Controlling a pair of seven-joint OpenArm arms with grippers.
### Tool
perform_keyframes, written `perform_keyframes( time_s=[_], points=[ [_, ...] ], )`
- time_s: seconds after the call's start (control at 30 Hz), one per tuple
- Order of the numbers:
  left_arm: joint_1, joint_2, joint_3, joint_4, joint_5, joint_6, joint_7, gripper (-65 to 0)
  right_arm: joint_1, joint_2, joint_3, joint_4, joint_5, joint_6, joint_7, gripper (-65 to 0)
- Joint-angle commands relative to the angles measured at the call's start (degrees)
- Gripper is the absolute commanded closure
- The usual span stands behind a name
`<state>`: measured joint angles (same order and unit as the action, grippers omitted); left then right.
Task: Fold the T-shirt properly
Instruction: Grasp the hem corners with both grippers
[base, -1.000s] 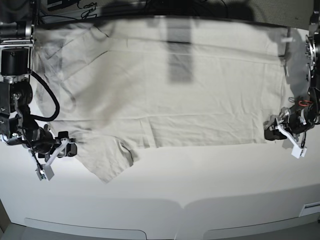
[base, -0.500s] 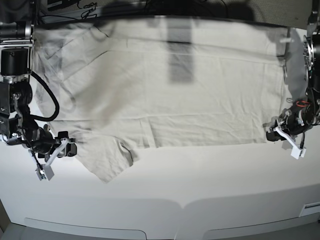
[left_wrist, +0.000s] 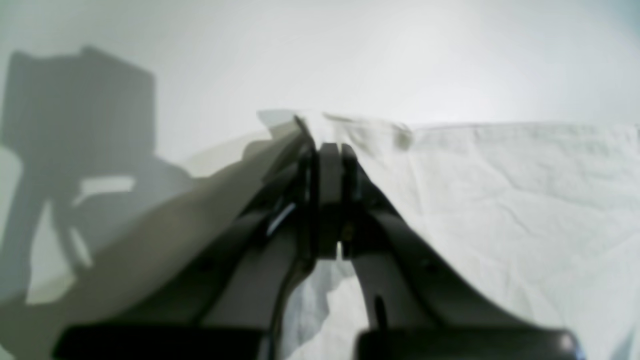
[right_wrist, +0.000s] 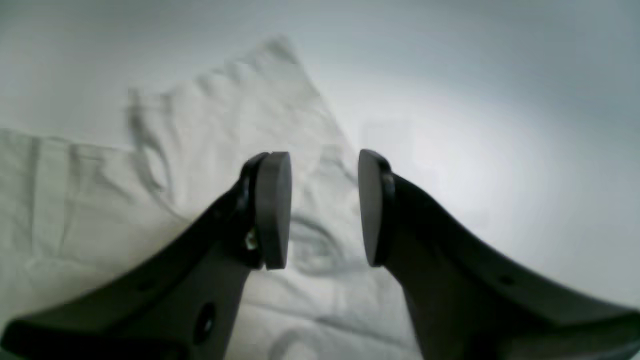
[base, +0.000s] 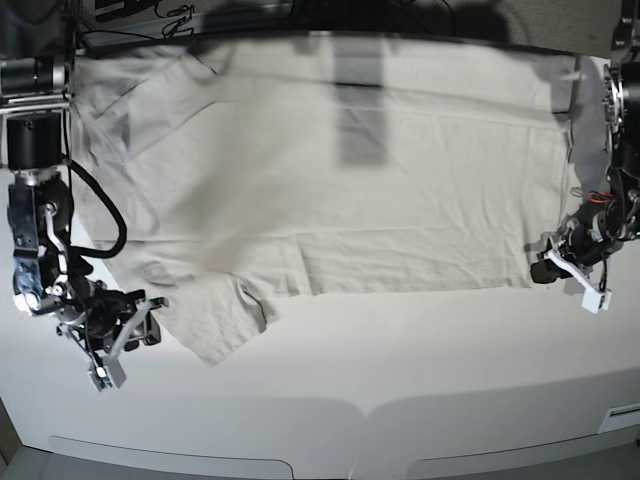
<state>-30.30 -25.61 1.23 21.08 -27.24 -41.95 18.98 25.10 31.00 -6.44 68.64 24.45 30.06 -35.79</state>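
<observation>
**One corner pinched, the other not yet caught**

I've got the T-shirt (base: 340, 170) spread flat across the desk (base: 400, 380), body laid sideways, one short sleeve drooping toward me well below the right fingers.

Left gripper (left_wrist: 327, 150) first: in the wrist view its fingers (left_wrist: 330, 200) are pressed together with cream cloth draped over one side and running away on the other. I read that as a pinch on the hem corner, but the bite looks thin, right at the fabric's edge. If I lift fast, that corner could slide out and drop.

Right gripper (right_wrist: 324, 205): fingers (right_wrist: 272, 210) parted to a moderate gap, nothing between them, hovering over the sleeve with its wrinkles directly beneath. From the base view this gripper (base: 125, 340) sits at the sleeve's outer edge, well above the cloth.

My worries from here:
- If I lift the left before the right has hold, the shirt drags lopsided and the fold goes crooked.
- If the right closes where it hovers, it will close on air, still well above the sleeve.
- Coming down too hard could shove the soft fabric sideways.
</observation>
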Motion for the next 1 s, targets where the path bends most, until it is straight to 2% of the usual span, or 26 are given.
perform_keyframes(
  time_s=[0.0,0.13,0.27,0.4,0.5,0.57,0.67,0.83,0.97],
  points=[
    [0.7,0.2,0.5,-0.4,3.2,2.0,2.8,0.0,3.4,0.9,-1.3,-0.2,-2.0,-0.7,1.2,-22.8],
    [2.6,0.7,0.5,-0.4,3.2,2.0,-1.4,0.0,10.5,0.8,-8.1,-8.7,-4.5,-2.1,-1.4,-23.0],
    [3.0,1.1,0.5,-0.4,3.2,2.0,-1.0,0.0,16.4,0.6,-8.5,-21.5,0.7,-1.8,-3.8,-26.2],
    [3.0,1.1,0.5,-0.4,3.2,2.0,-1.0,0.0,21.2,0.6,-8.5,-33.4,1.5,2.1,-3.6,-26.3],
    [3.0,1.2,0.5,-0.4,3.2,2.0,-1.1,0.0,23.7,0.7,-8.5,-40.1,1.6,2.5,-0.1,-26.4],
    [3.0,1.2,0.5,-0.4,3.2,2.0,-1.1,0.0,24.4,0.7,-8.5,-43.0,1.5,2.3,3.1,-26.4],
    [3.0,1.2,0.5,-0.4,3.2,2.0,-1.1,0.0,24.3,0.3,-8.5,-45.3,1.5,2.4,5.1,-26.4],
    [3.0,1.2,0.5,-0.4,3.2,2.0,-1.9,0.0,24.3,-0.8,-8.5,-47.0,1.1,2.0,1.3,-26.3],
    [3.0,1.2,0.5,-0.4,3.2,2.0,-2.4,0.0,24.3,-0.8,-8.5,-48.8,1.0,1.4,1.3,-26.3]
  ],
)
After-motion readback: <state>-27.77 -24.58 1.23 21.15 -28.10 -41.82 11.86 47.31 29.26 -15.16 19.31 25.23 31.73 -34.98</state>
